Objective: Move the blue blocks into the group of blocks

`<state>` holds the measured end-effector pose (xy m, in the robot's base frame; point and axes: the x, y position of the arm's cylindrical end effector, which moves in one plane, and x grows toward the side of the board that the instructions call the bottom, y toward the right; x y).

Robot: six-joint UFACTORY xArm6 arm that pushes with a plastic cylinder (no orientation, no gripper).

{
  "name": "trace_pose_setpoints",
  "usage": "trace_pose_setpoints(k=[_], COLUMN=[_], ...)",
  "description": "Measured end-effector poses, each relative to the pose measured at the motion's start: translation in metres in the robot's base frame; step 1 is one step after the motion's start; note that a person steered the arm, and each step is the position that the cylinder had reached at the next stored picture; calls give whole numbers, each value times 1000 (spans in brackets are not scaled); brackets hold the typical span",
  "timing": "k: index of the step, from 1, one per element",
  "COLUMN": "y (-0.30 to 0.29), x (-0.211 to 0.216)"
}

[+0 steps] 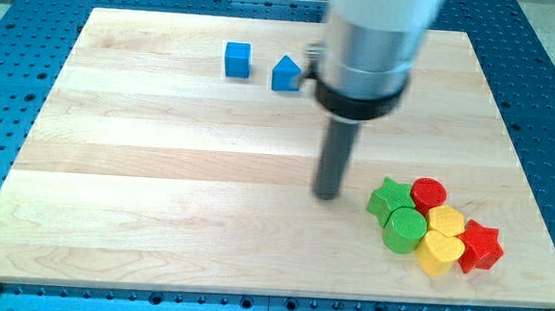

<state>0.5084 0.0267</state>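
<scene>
Camera view, the only one I have: my tip (327, 194) rests on the pale wooden table (161, 168) a little right of centre, touching no block. I run no pincer on this arm, only the straight dark rod under its grey housing, so nothing is held or clamped. Near the table's top edge, left of the rod's housing, sit the blue cube (236, 59) and, just to its right, the blue house-shaped block (284, 74), slightly apart. Toward the bottom right corner lies the group, packed together: green star (389, 197), red cylinder (429, 193), green cylinder (405, 229), yellow hexagon (446, 222), yellow heart (439, 251), red star (480, 245). My tip stands just left of the green star, well apart from both blue blocks.
</scene>
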Motion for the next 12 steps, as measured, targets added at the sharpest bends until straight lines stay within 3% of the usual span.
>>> trace_pose_setpoints(k=[1,3,4,5,7,8,10,12], y=[-109,-169,-164,-133,-115,-67,-103,-32], x=[-18,-136,-180,-194,-204,-202,-246,-233])
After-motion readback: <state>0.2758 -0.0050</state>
